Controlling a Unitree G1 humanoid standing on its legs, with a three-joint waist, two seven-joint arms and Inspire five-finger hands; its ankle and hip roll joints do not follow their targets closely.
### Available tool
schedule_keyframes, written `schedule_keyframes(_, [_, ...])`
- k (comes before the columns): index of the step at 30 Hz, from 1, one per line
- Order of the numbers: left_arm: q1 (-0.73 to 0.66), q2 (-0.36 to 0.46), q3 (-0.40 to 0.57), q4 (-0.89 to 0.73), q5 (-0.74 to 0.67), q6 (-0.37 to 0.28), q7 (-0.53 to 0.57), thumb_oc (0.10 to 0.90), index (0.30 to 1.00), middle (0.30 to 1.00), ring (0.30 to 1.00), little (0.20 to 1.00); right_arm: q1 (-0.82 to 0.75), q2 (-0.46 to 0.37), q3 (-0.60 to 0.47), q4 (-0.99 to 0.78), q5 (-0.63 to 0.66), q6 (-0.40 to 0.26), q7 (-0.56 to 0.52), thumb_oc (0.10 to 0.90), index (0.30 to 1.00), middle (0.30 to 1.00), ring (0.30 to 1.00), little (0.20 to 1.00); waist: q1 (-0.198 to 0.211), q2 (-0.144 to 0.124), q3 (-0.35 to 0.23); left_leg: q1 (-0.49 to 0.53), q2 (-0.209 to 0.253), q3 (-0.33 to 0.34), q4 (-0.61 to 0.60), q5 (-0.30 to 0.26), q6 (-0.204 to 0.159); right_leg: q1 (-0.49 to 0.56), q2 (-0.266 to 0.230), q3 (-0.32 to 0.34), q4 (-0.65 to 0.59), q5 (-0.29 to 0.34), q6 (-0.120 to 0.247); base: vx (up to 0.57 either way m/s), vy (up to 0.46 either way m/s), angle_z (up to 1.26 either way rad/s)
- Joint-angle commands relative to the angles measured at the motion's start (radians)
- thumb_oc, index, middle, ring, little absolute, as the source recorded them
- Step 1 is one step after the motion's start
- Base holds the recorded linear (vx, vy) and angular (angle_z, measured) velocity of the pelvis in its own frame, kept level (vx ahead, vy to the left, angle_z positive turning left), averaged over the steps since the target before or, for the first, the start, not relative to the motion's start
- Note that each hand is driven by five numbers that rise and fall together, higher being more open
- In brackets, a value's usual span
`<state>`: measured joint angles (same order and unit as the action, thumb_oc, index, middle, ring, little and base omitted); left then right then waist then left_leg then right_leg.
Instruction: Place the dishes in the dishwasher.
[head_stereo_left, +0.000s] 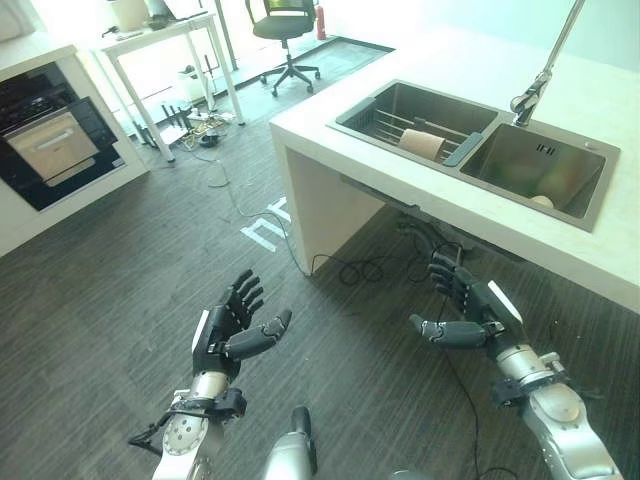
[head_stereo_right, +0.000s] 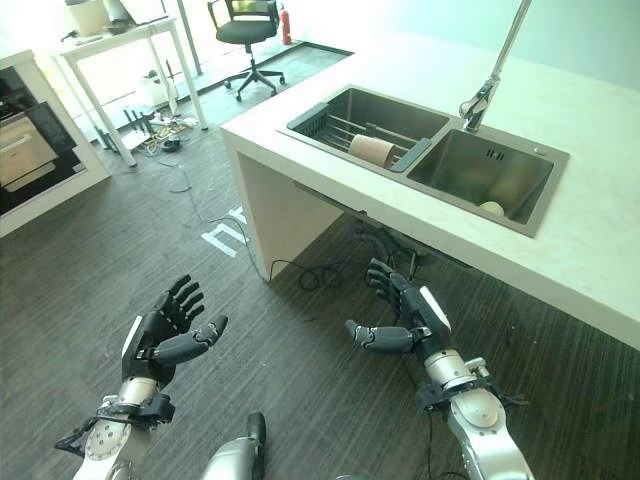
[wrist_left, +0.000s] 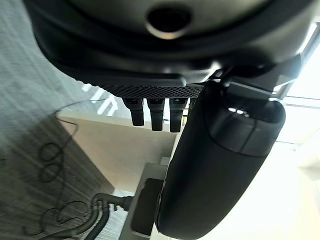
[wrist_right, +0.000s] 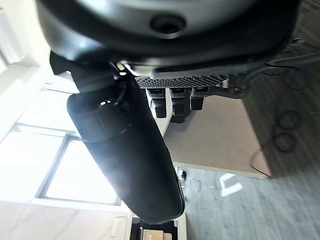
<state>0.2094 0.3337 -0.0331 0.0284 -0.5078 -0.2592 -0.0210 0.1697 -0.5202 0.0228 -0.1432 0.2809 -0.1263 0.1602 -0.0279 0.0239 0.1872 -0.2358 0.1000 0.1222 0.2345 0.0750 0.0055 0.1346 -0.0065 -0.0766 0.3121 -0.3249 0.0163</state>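
Both our hands hung empty with fingers spread, left hand (head_stereo_left: 232, 325) and right hand (head_stereo_left: 470, 305) low over the floor, while the tan cup (head_stereo_left: 421, 144) lay on its side in the far sink (head_stereo_left: 468, 152), nearer our right.

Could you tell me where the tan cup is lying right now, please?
In the left eye view, the tan cup lies on its side on the rack in the sink's left basin, beside the divider and left of the faucet.
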Motion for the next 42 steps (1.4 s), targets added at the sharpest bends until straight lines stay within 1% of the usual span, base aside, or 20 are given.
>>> schedule_keyframes(1, [-0.072, 0.055, 0.060, -0.131, -0.029, -0.134, 0.013, 0.800, 0.900, 0.900, 0.900, 0.900, -0.079, 0.013, -0.039, -0.105, 0.041, -0.101, -0.002, 0.800, 0.900, 0.900, 0.900, 0.900, 0.036, -0.022, -0.068, 0.004, 0.019, -0.018, 0.066, -0.184, -0.074, -0.064, -0.037, -0.051, -0.012, 0.044, 0.064, 0.26, 0.254, 0.06])
schedule_keyframes(2, [-0.083, 0.055, 0.057, -0.131, -0.021, -0.132, 0.012, 0.800, 0.900, 0.900, 0.900, 0.900, -0.081, 0.019, -0.040, -0.109, 0.039, -0.102, -0.012, 0.800, 0.900, 0.900, 0.900, 0.900, 0.037, -0.025, -0.072, 0.011, 0.010, -0.017, 0.066, -0.193, -0.065, -0.055, -0.042, -0.057, -0.012, 0.045, 0.070, 0.31, 0.298, 0.23])
schedule_keyframes(4, [-0.104, 0.061, 0.058, -0.137, 0.012, -0.120, 0.004, 0.800, 0.900, 0.900, 0.900, 0.900, -0.093, 0.044, -0.047, -0.116, 0.034, -0.101, -0.042, 0.800, 0.900, 0.900, 0.900, 0.900, 0.044, -0.036, -0.082, 0.034, -0.025, -0.033, 0.066, -0.222, -0.036, -0.027, -0.060, -0.086, -0.012, 0.121, 0.102, 0.30, 0.263, 0.25])
schedule_keyframes(8, [-0.117, 0.071, 0.063, -0.149, 0.055, -0.106, 0.000, 0.800, 0.900, 0.900, 0.900, 0.900, -0.092, 0.079, -0.056, -0.131, 0.029, -0.118, -0.074, 0.800, 0.900, 0.900, 0.900, 0.900, 0.040, -0.040, -0.086, 0.059, -0.058, -0.058, 0.066, -0.240, -0.004, -0.002, -0.046, -0.102, 0.008, 0.248, 0.145, 0.20, 0.172, 0.12])
schedule_keyframes(9, [-0.118, 0.073, 0.063, -0.151, 0.076, -0.106, 0.010, 0.800, 0.900, 0.900, 0.900, 0.900, -0.089, 0.090, -0.057, -0.137, 0.023, -0.127, -0.087, 0.800, 0.900, 0.900, 0.900, 0.900, 0.038, -0.037, -0.084, 0.070, -0.063, -0.060, 0.066, -0.248, 0.004, -0.023, -0.047, -0.108, 0.096, 0.289, 0.157, 0.14, 0.238, 0.18])
schedule_keyframes(10, [-0.120, 0.077, 0.061, -0.158, 0.097, -0.101, 0.015, 0.800, 0.900, 0.900, 0.900, 0.900, -0.083, 0.105, -0.056, -0.156, 0.019, -0.137, -0.109, 0.800, 0.900, 0.900, 0.900, 0.900, 0.031, -0.022, -0.075, 0.098, -0.066, -0.068, 0.066, -0.266, 0.018, -0.123, -0.060, -0.114, 0.326, 0.339, 0.161, 0.11, 0.249, 0.18])
schedule_keyframes(11, [-0.121, 0.078, 0.062, -0.162, 0.107, -0.104, 0.019, 0.800, 0.900, 0.900, 0.900, 0.900, -0.083, 0.111, -0.054, -0.160, 0.019, -0.144, -0.114, 0.800, 0.900, 0.900, 0.900, 0.900, 0.028, -0.020, -0.072, 0.106, -0.068, -0.064, 0.066, -0.271, 0.021, -0.178, -0.071, -0.114, 0.391, 0.339, 0.157, 0.13, 0.256, 0.04])
schedule_keyframes(12, [-0.128, 0.085, 0.066, -0.179, 0.141, -0.113, 0.048, 0.800, 0.900, 0.900, 0.900, 0.900, -0.091, 0.117, -0.046, -0.163, 0.032, -0.153, -0.107, 0.800, 0.900, 0.900, 0.900, 0.900, 0.027, -0.018, -0.065, 0.117, -0.062, -0.039, 0.066, -0.277, 0.020, -0.247, -0.106, -0.151, 0.384, 0.312, 0.140, 0.09, 0.119, -0.03])
schedule_keyframes(13, [-0.132, 0.090, 0.068, -0.182, 0.151, -0.114, 0.061, 0.800, 0.900, 0.900, 0.900, 0.900, -0.094, 0.117, -0.045, -0.160, 0.043, -0.144, -0.092, 0.800, 0.900, 0.900, 0.900, 0.900, 0.028, -0.019, -0.063, 0.120, -0.059, -0.032, 0.066, -0.278, 0.018, -0.248, -0.110, -0.164, 0.353, 0.306, 0.138, 0.13, 0.043, -0.30])
schedule_keyframes(17, [-0.142, 0.118, 0.101, -0.207, 0.162, -0.118, 0.080, 0.800, 0.900, 0.900, 0.900, 0.900, -0.083, 0.087, -0.044, -0.159, 0.060, -0.125, -0.067, 0.800, 0.900, 0.900, 0.900, 0.900, 0.020, -0.043, -0.036, 0.174, -0.047, 0.005, 0.066, -0.307, 0.000, -0.231, -0.129, -0.268, -0.010, 0.350, 0.130, 0.18, -0.153, -0.44])
schedule_keyframes(19, [-0.127, 0.119, 0.102, -0.232, 0.205, -0.120, 0.090, 0.800, 0.900, 0.900, 0.900, 0.900, -0.077, 0.074, -0.049, -0.156, 0.078, -0.141, -0.072, 0.800, 0.900, 0.900, 0.900, 0.900, 0.014, -0.075, -0.019, 0.216, -0.063, 0.033, 0.066, -0.347, -0.005, -0.311, -0.207, -0.267, -0.012, 0.370, 0.145, 0.21, -0.224, -0.50])
schedule_keyframes(21, [-0.117, 0.122, 0.093, -0.245, 0.250, -0.101, 0.120, 0.800, 0.900, 0.900, 0.900, 0.900, -0.081, 0.077, -0.048, -0.154, 0.090, -0.153, -0.080, 0.800, 0.900, 0.900, 0.900, 0.900, 0.013, -0.087, -0.015, 0.248, -0.068, 0.038, 0.066, -0.383, -0.005, -0.375, -0.266, -0.255, -0.012, 0.409, 0.163, 0.31, -0.267, -0.24])
schedule_keyframes(25, [-0.118, 0.124, 0.084, -0.248, 0.220, -0.101, 0.132, 0.800, 0.900, 0.900, 0.900, 0.900, -0.088, 0.077, -0.043, -0.161, 0.063, -0.153, -0.117, 0.800, 0.900, 0.900, 0.900, 0.900, 0.011, -0.090, -0.037, 0.269, -0.057, 0.058, 0.066, -0.400, -0.011, -0.365, -0.260, -0.255, -0.012, 0.328, 0.161, 0.29, -0.288, -0.12])
schedule_keyframes(29, [-0.128, 0.115, 0.084, -0.264, 0.176, -0.106, 0.150, 0.800, 0.900, 0.900, 0.900, 0.900, -0.122, 0.071, -0.031, -0.158, 0.059, -0.140, -0.151, 0.800, 0.900, 0.900, 0.900, 0.900, 0.004, -0.075, -0.064, 0.339, -0.019, 0.083, 0.066, -0.406, -0.039, -0.324, -0.211, -0.264, -0.012, 0.273, 0.133, 0.34, -0.309, -0.04])
schedule_keyframes(32, [-0.120, 0.102, 0.084, -0.286, 0.163, -0.137, 0.154, 0.800, 0.900, 0.900, 0.900, 0.900, -0.104, 0.053, -0.054, -0.173, 0.061, -0.164, -0.137, 0.800, 0.900, 0.900, 0.900, 0.900, 0.000, -0.067, -0.074, 0.367, 0.010, 0.115, 0.066, -0.254, -0.084, -0.299, -0.175, -0.263, -0.012, 0.230, 0.094, 0.33, -0.303, -0.29])
schedule_keyframes(34, [-0.114, 0.093, 0.083, -0.285, 0.146, -0.156, 0.159, 0.800, 0.900, 0.900, 0.900, 0.900, -0.091, 0.041, -0.071, -0.174, 0.086, -0.169, -0.120, 0.800, 0.900, 0.900, 0.900, 0.900, 0.005, -0.084, -0.074, 0.378, -0.003, 0.135, 0.066, -0.137, -0.106, -0.278, -0.169, -0.252, -0.012, 0.202, 0.066, 0.29, -0.274, -0.43])
schedule_keyframes(36, [-0.107, 0.084, 0.085, -0.284, 0.140, -0.179, 0.168, 0.800, 0.900, 0.900, 0.900, 0.900, -0.084, 0.034, -0.078, -0.172, 0.089, -0.176, -0.105, 0.800, 0.900, 0.900, 0.900, 0.900, 0.008, -0.088, -0.070, 0.348, 0.003, 0.141, 0.183, -0.087, -0.128, -0.260, -0.158, -0.250, -0.012, 0.182, 0.044, 0.21, -0.229, -0.61])
schedule_keyframes(37, [-0.100, 0.077, 0.087, -0.288, 0.140, -0.204, 0.176, 0.800, 0.900, 0.900, 0.900, 0.900, -0.079, 0.028, -0.083, -0.172, 0.082, -0.187, -0.100, 0.800, 0.900, 0.900, 0.900, 0.900, 0.013, -0.093, -0.062, 0.287, 0.020, 0.143, 0.297, -0.047, -0.138, -0.242, -0.150, -0.248, -0.012, 0.166, 0.023, 0.17, -0.243, -0.71])
schedule_keyframes(39, [-0.106, 0.069, 0.092, -0.288, 0.135, -0.225, 0.175, 0.800, 0.900, 0.900, 0.900, 0.900, -0.082, 0.025, -0.088, -0.170, 0.063, -0.194, -0.113, 0.800, 0.900, 0.900, 0.900, 0.900, 0.017, -0.096, -0.045, 0.211, 0.032, 0.126, 0.354, -0.090, -0.120, -0.218, -0.136, -0.242, -0.012, 0.155, 0.015, 0.15, -0.159, -0.47])
schedule_keyframes(42, [-0.102, 0.065, 0.117, -0.308, 0.132, -0.250, 0.178, 0.800, 0.900, 0.900, 0.900, 0.900, -0.115, 0.020, -0.094, -0.172, 0.055, -0.177, -0.119, 0.800, 0.900, 0.900, 0.900, 0.900, 0.024, -0.092, -0.031, 0.196, -0.004, 0.111, 0.245, -0.118, -0.090, -0.198, -0.114, -0.191, -0.012, 0.144, 0.026, 0.19, 0.053, -0.31])
